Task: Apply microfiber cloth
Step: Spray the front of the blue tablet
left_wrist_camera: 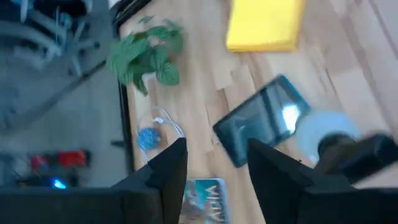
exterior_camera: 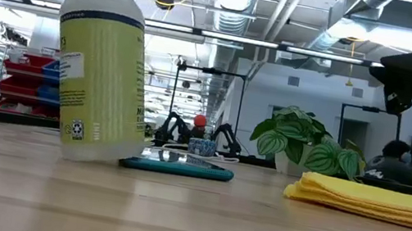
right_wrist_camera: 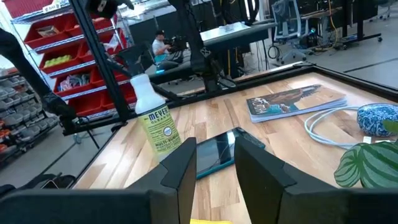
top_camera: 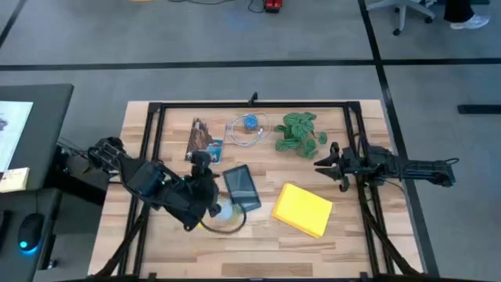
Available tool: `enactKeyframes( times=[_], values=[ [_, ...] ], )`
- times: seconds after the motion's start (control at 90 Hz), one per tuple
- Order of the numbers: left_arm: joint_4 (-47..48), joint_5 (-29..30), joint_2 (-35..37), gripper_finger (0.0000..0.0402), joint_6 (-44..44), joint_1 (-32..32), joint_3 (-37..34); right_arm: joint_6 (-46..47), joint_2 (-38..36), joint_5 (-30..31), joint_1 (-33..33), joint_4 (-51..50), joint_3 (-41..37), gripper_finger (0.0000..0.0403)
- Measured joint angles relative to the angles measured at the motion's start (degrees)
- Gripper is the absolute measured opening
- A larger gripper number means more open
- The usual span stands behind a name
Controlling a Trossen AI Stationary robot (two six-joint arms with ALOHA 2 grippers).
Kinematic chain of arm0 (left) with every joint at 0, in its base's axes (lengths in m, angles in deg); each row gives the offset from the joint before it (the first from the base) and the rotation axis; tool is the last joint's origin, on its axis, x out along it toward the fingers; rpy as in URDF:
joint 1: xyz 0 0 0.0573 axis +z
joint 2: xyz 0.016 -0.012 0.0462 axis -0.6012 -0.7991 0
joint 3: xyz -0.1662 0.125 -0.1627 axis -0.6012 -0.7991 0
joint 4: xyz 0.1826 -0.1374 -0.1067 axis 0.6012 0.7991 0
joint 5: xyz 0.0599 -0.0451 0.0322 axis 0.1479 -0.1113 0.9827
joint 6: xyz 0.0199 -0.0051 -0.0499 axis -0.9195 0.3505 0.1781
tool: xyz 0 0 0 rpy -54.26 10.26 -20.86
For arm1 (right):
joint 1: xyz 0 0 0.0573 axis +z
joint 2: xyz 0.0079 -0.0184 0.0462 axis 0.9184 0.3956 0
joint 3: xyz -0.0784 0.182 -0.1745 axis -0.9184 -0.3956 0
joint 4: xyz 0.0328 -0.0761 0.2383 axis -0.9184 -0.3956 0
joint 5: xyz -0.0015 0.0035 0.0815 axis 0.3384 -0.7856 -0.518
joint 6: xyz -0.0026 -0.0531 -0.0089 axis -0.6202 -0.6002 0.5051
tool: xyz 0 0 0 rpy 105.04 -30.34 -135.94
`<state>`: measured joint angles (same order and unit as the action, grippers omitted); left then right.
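Microfiber cloth [top_camera: 302, 209], bright yellow and folded roughly square, lies flat on the bench [top_camera: 360, 243] toward my 4 o'clock from the bench centre, and nothing touches it. At its 9 o'clock, just beside it but apart, I see the dark tablet [top_camera: 242, 187] lying flat, its teal edge showing in the low view. The spray bottle [exterior_camera: 105, 58] with the yellow-green label stands upright close to the tablet's 7 o'clock corner. My left end effector [left_wrist_camera: 214, 177] hangs above the bottle and the tablet's near end, fingers apart and holding nothing. My right end effector [top_camera: 329, 166] hovers off the bench at 1 o'clock from the cloth, its fingers apart and empty, pointing toward 9 o'clock. The potted plant [top_camera: 299, 131] sits at 12 o'clock from the cloth, well apart from it. At the plant's 9 o'clock lies a white cable [top_camera: 244, 130] with a blue object, and farther that way a booklet [top_camera: 202, 139].
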<state>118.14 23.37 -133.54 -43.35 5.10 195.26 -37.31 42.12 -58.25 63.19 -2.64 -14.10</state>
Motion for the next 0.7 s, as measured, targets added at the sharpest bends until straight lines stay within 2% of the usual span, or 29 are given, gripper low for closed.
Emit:
enactKeyframes(
  times=[0.144,0.311,0.433,0.544,0.7],
  values=[
    [0.02,-2.95,2.42,0.0144,16.73,0.15,0.0,0.0,0.0,0.0,0.01,0.0,-0.01,0.0098],
    [0.02,-10.5,5.27,0.014,44.03,-0.22,0.0,0.0,0.0,0.0,0.0,0.0,0.0,0.0098],
    [-0.09,-10.99,5.52,0.0137,57.84,-4.02,-0.74,0.0,-0.02,0.0,0.0,0.0,0.0,0.0098],
    [-1.35,-11.16,5.49,0.0137,71.93,-7.48,-4.17,0.0,-0.01,0.0,0.01,0.0,-0.01,0.0098],
    [-3.45,-12.02,5.24,0.0142,94.17,-9.58,-13.54,0.0,-0.01,0.0,0.02,0.02,0.0,0.0098]
  ],
)
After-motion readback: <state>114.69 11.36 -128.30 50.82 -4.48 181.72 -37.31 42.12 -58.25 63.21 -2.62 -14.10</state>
